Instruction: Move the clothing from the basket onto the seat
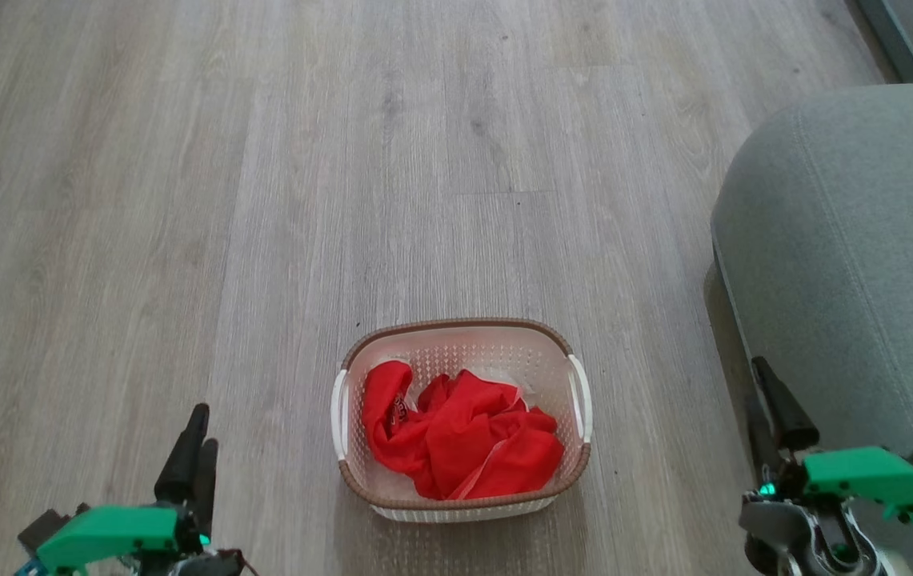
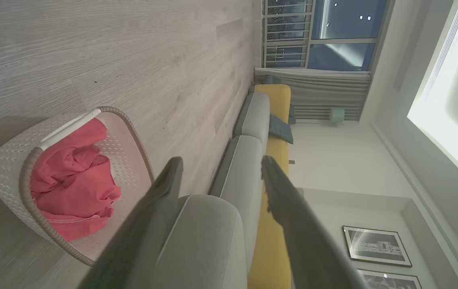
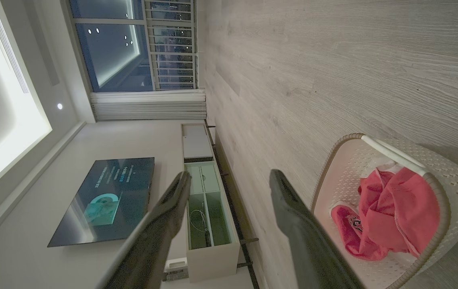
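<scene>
Both pincers are spread wide and hold nothing. The left pincer is low on the left and the right pincer is low on the right, with their fingers pointing forward. The basket sits on the floor between them and a little ahead, so each arm has to reach inward. The left pincer looks a bit nearer to it. The clothing is inside the basket, and the red heap stretches from side to side. The seat is off to the right, just beside the right pincer. I count two pincers, one basket, one seat and one red heap. I cannot tell how many pieces are in it.
</scene>
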